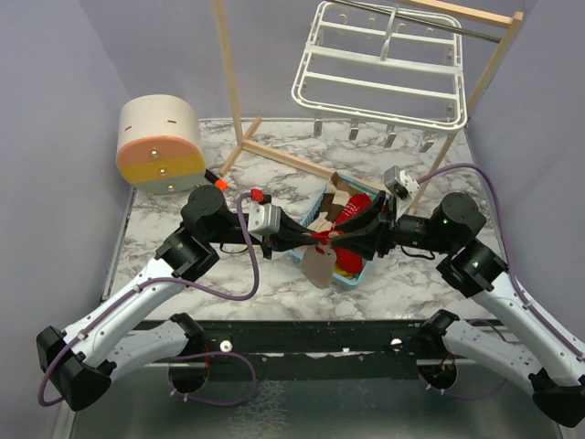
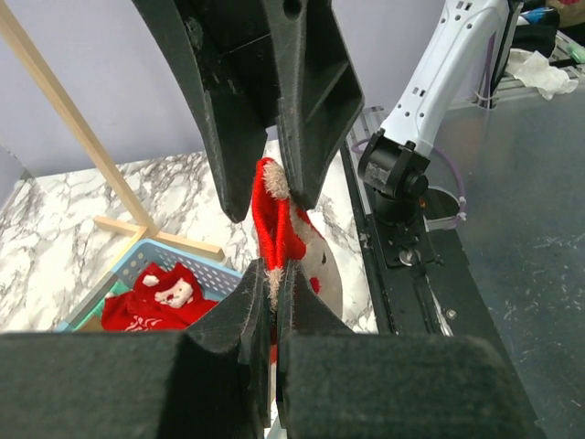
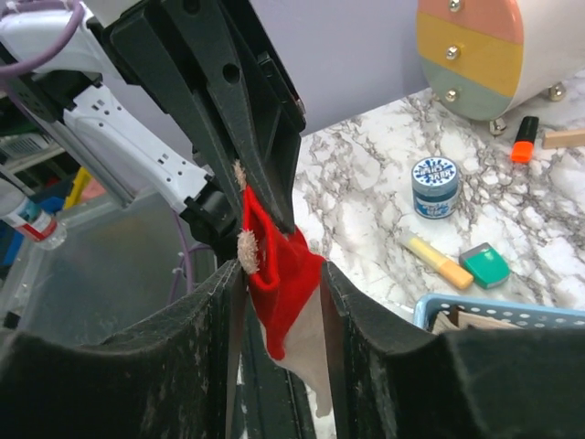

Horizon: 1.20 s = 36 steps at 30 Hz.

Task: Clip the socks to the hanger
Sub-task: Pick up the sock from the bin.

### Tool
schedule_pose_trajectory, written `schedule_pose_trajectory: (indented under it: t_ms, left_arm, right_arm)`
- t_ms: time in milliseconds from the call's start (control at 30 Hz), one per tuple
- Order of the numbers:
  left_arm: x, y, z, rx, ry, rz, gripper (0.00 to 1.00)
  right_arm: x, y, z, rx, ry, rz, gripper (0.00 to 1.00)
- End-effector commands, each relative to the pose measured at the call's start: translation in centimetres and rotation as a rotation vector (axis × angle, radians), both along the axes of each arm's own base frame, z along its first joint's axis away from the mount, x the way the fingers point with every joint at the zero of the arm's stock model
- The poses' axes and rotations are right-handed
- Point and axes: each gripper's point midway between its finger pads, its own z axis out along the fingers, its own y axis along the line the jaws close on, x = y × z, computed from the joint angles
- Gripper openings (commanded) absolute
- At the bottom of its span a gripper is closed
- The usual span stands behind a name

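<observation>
We see the left pincer [image 2: 272, 276] pressed tight on the cuff of a red sock [image 2: 274, 219], held above the light-blue basket [image 2: 183, 256] near the middle of the tabletop. The right pincer [image 3: 281, 271] stands partly spread astride the same cuff, not visibly clamped. The hanger [image 1: 379, 108] hangs over the far right corner, well apart. We judge the handover risky: a release before the right side bites would drop the sock, and both pulling could tear it loose.
</observation>
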Motion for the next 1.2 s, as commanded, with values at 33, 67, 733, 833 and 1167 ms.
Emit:
schedule_pose_trajectory:
  t_ms: [33, 67, 733, 833, 1167]
  left_arm:
    - [-0.3, -0.2, 1.5, -0.027, -0.035, -0.003, 0.00]
    - [-0.3, -0.2, 1.5, -0.027, -0.034, -0.002, 0.00]
    - [-0.4, 0.3, 0.4, -0.060, 0.055, 0.047, 0.51]
    - [-0.5, 0.0, 1.3, -0.087, 0.073, 0.029, 0.44]
    - [-0.7, -1.0, 2.8, -0.098, 0.119, -0.031, 0.35]
  right_arm:
    - [0.2, 0.6, 0.3, 0.027, 0.016, 0.011, 0.34]
    - [0.2, 0.6, 0.3, 0.026, 0.013, 0.014, 0.30]
    - [-1.5, -2.2, 3.0, 0.132, -0.190, -0.058, 0.00]
    - [-1.7, -2.2, 2.7, 0.146, -0.192, -0.051, 0.01]
    - [-1.8, -2.3, 2.6, 0.154, -0.180, -0.057, 0.01]
